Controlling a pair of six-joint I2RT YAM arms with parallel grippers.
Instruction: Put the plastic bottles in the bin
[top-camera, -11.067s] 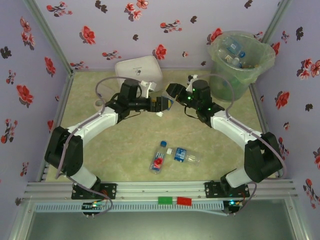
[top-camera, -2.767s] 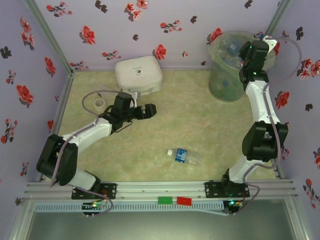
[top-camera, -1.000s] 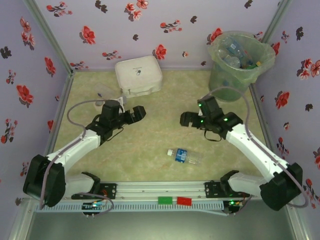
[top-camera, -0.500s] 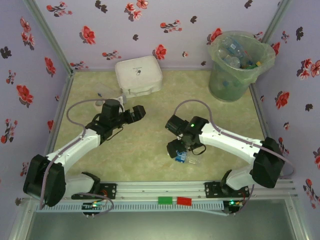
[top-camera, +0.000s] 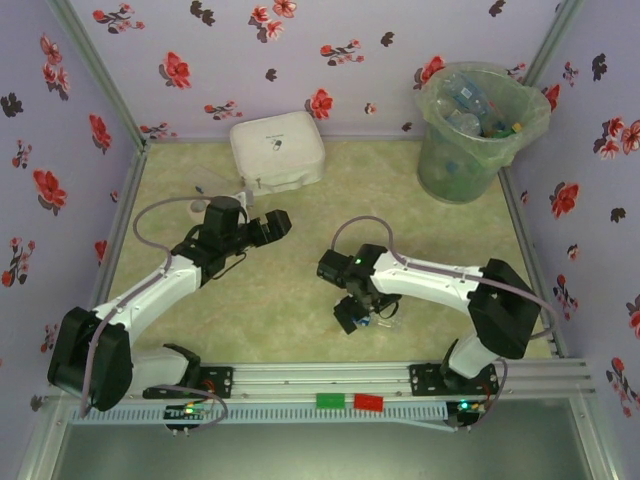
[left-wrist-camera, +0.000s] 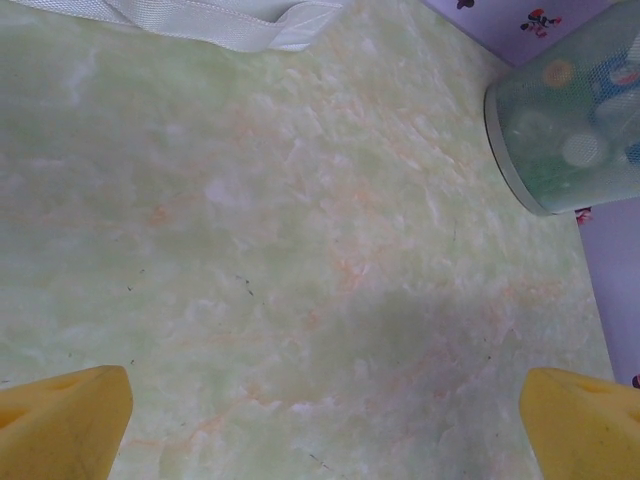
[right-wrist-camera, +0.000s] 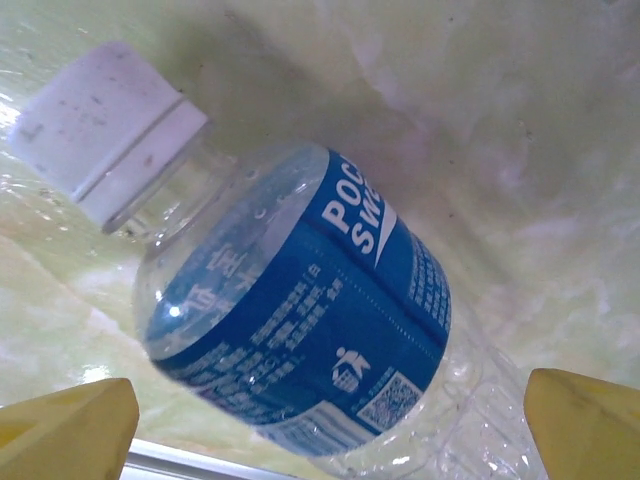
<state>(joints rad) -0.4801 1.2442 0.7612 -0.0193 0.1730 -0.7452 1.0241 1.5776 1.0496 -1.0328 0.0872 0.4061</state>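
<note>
Near the table's six o'clock edge, the plastic bottle could be squirted sideways if its round, slick body is pinched off-centre. It is laid flat, cap toward ten o'clock, bracketed by the wide-open right jaws, untouched. The left jaws are spread, empty. The bin is set at one o'clock.

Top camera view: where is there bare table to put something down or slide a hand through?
Bare: the broad stretch of table between the white box and the bin, and the patch between the left tool and the right arm. Crowded: near front centre, where the open right tool straddles the bottle.
</note>
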